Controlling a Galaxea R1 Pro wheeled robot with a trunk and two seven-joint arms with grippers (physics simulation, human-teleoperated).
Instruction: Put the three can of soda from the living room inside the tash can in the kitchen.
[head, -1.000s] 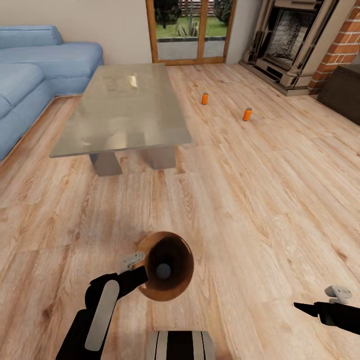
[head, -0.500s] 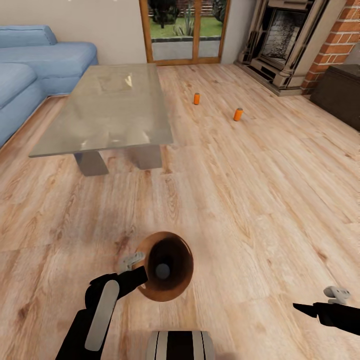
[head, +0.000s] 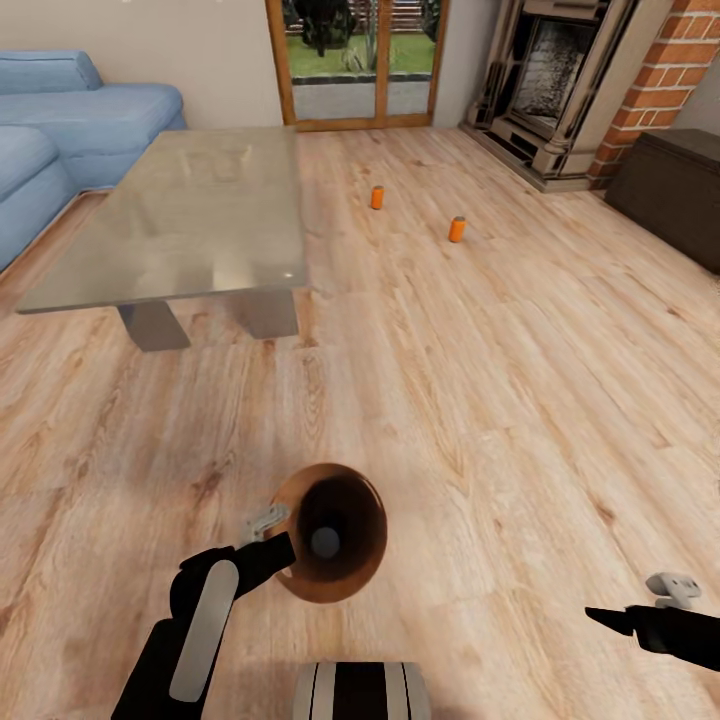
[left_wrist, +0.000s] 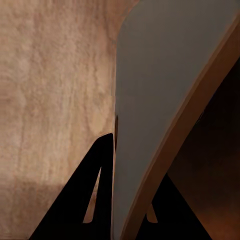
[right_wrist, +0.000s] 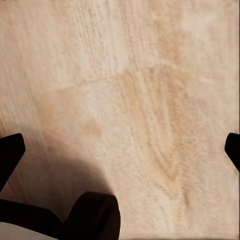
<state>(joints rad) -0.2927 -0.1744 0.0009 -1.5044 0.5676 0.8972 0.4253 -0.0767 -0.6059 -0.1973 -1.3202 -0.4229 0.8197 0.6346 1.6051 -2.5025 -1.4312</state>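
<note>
The coppery-brown trash can (head: 358, 498) hangs tilted in front of me, its dark mouth facing up at the head camera. My left gripper (head: 279, 536) is shut on its rim. In the left wrist view the fingers (left_wrist: 97, 190) straddle the bin wall (left_wrist: 160, 75). A grey metal top of one soda can (head: 325, 543) shows deep inside the bin. Two orange soda cans stand upright on the wood floor farther off, one (head: 377, 197) beside the table and one (head: 457, 229) to its right. My right gripper (head: 632, 600) hovers low over the floor, open and holding nothing.
A low grey table (head: 180, 215) stands ahead on the left, with the blue sofa (head: 60, 120) behind it. A brick fireplace (head: 560, 70) and a dark cabinet (head: 670, 190) line the right side. A glass door (head: 350, 50) is at the far wall.
The whole picture has slid to the left, so the camera has moved. Both arms and the held bin keep their places in the view. The floor cans stand as before.
</note>
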